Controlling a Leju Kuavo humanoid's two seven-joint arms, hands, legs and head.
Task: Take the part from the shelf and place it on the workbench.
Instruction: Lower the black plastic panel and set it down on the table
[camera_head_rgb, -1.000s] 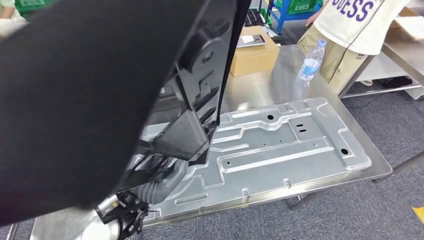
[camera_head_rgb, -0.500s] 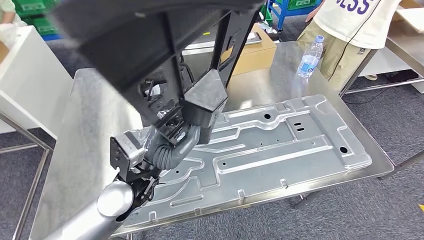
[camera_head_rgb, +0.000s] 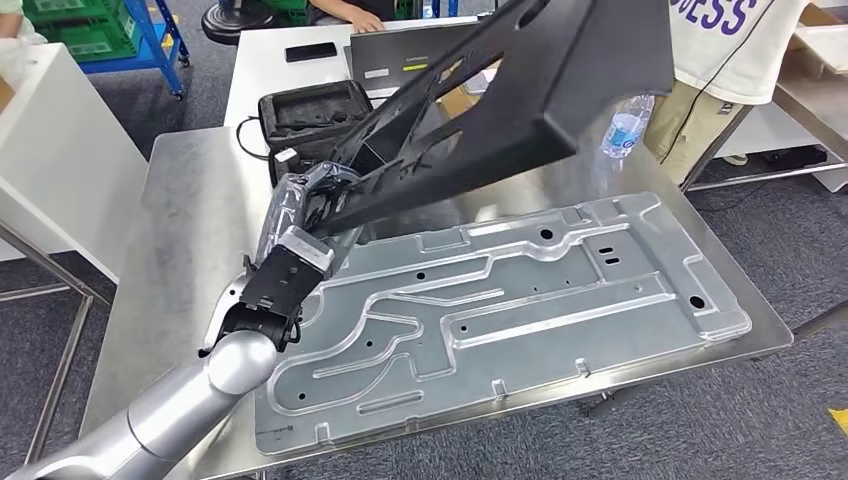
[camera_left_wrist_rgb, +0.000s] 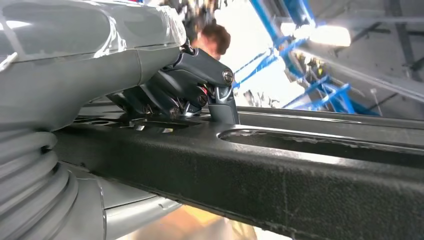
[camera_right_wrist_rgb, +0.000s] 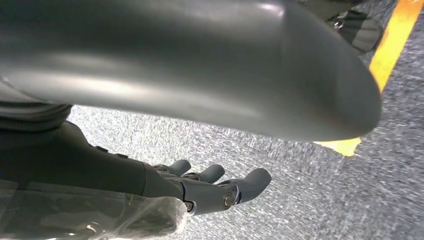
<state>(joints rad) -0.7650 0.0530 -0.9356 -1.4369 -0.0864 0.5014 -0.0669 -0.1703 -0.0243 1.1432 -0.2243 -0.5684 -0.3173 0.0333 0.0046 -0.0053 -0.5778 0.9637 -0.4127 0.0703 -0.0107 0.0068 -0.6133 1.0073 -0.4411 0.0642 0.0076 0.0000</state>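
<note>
Left hand (camera_head_rgb: 300, 215) grips the black part (camera_head_rgb: 520, 100) at its near end, left of centre in the head view; the left wrist view confirms dark fingers (camera_left_wrist_rgb: 190, 87) clamped over a black rail of the part (camera_left_wrist_rgb: 280, 175). The part is a long, open-framed moulding. It extends from the hand up to the upper right of the frame, tilted, with its far end raised above the workbench (camera_head_rgb: 190, 230) and not touching it.

Below the part, a stamped metal panel (camera_head_rgb: 520, 300) covers most of the bench top from lower left to right.

Recommended procedure, as a judgement: lower the wrist first so the part levels out, then descend evenly. Because the part is held at one end only, the free end is likely to swing or sag; keep the motion slow and the grasp firm until the part bears on a surface along its length. Release only after contact.

Right hand (camera_right_wrist_rgb: 210, 187) hangs over grey carpet, fingers loosely extended and holding nothing.

Watch the far end: a water bottle (camera_head_rgb: 627, 128) stands near it at the upper right, beside a person (camera_head_rgb: 720, 60). A black case (camera_head_rgb: 310, 115) sits behind the hand.
</note>
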